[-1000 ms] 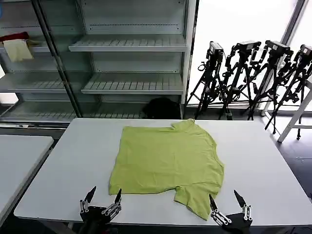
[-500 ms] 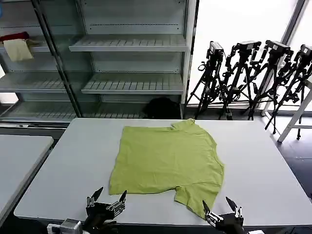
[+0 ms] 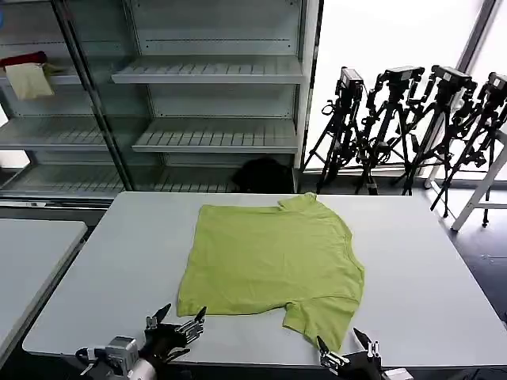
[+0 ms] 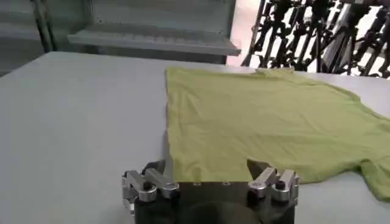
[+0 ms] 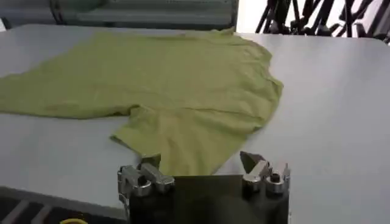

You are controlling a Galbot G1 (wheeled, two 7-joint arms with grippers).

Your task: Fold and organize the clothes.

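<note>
**Lime T-shirt lying flat on the white table, both my grippers at the near edge**

A plain lime-green short-sleeved T-shirt (image 3: 273, 265) lies spread flat near the middle of a white table (image 3: 420, 269). The fabric looks soft, with faint wrinkles and no print. It lies sideways to me: the straight hem runs along its left side, and the round neck sits on the right, by the far right corner. One short sleeve (image 3: 321, 321) points toward me at the near right, its tip close to the table's near edge. The other sleeve shows as a small bump at the far edge.

My left gripper (image 3: 178, 323) hovers low at the near edge of the table, just near of the shirt's near left corner. Its two fingers are spread apart and hold nothing. From the left wrist camera, the shirt (image 4: 268, 125) stretches away beyond the parted fingertips (image 4: 265, 170).

My right gripper (image 3: 344, 348) sits at the near edge too, just near of the sleeve tip. Its fingers are also apart and empty. From the right wrist camera, the sleeve (image 5: 183, 143) lies just past them.

Behind the table stand metal shelves (image 3: 210, 75) and a row of black tripods (image 3: 412, 127).
</note>
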